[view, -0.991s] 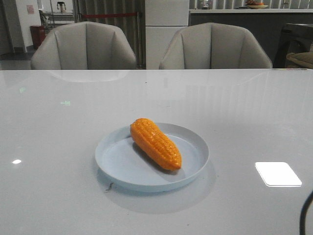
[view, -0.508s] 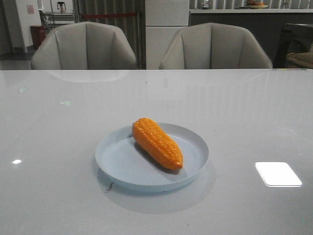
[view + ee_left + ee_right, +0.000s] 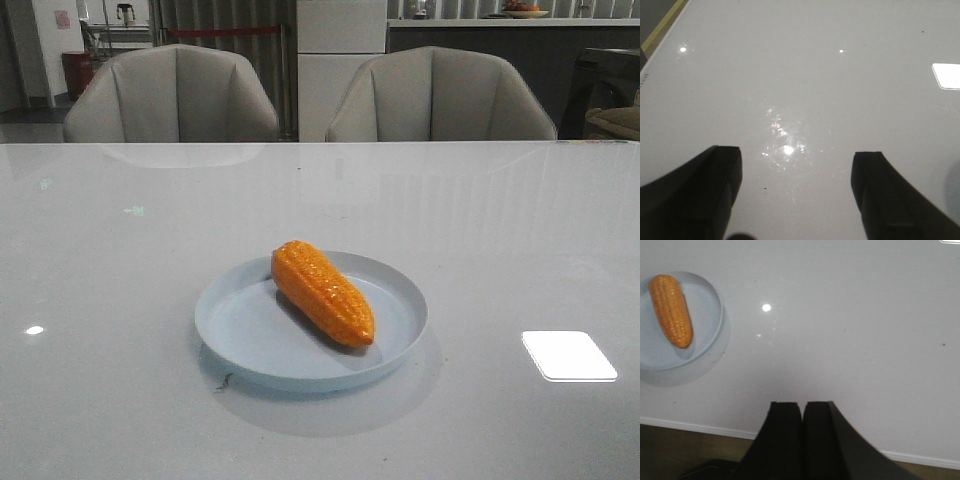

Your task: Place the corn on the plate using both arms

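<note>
Shifted slightly since earlier, glossy orange toy corn cob point(image 3: 322, 293) lies diagonally inside round pale blue plastic plate point(image 3: 240, 340); left gripper point(image 3: 795, 192) spread over bare table, right gripper point(image 3: 802, 435) pressed together, both clear; placement judged complete, only retreat remaining.

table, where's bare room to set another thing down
Most of the table is bare: both sides of the plate, and behind it toward the chairs. The only occupied spot is the plate's middle, where the corn lies diagonally.
</note>
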`<state>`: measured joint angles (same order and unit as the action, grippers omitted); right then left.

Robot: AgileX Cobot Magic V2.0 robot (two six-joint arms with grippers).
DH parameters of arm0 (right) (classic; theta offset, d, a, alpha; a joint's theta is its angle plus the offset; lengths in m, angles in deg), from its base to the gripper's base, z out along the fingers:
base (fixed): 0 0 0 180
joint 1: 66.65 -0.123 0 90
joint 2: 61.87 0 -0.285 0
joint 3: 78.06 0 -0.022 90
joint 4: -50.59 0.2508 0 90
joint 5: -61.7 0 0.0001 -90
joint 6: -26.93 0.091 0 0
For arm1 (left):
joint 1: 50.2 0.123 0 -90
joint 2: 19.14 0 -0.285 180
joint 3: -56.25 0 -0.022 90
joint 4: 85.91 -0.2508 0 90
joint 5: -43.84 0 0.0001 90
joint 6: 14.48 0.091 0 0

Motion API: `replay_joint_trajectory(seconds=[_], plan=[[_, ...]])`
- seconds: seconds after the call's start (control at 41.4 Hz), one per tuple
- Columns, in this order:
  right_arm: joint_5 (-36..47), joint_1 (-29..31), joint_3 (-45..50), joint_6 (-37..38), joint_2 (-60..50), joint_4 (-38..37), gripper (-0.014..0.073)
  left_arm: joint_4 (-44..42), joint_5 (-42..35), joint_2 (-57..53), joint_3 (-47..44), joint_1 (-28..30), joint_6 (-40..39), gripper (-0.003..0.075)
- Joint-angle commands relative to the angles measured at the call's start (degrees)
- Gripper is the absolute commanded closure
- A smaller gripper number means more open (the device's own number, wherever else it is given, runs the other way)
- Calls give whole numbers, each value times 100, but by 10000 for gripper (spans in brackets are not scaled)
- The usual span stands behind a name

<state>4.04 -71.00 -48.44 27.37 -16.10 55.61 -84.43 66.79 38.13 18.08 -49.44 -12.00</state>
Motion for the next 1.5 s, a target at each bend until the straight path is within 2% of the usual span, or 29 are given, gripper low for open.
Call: replay_joint_trajectory(seconds=[0.0,0.822,1.088,1.16,1.257,1.33,1.378,1.475], plan=[[485,-127,-138,-10,-3,-89,538,57,-450,-64,170,1,-40,195],[136,-127,-138,-10,-3,-95,538,57,-450,-74,170,14,-40,195],[142,-127,-138,-10,-3,-89,538,-103,-571,-815,114,15,-40,199],[142,-127,-138,-10,-3,-89,538,-238,-658,-1054,27,15,-40,265],[142,-127,-138,-10,-3,-89,538,-238,-687,-1388,-198,-31,-40,485],[142,-127,-138,-10,-3,-89,538,-210,-1008,-1736,-565,-81,-40,645],[142,-127,-138,-10,-3,-89,538,-210,-1291,-1955,-828,-107,-40,613],[142,-127,-138,-10,-3,-89,538,-210,-2145,-2611,-1605,-117,-40,625]])
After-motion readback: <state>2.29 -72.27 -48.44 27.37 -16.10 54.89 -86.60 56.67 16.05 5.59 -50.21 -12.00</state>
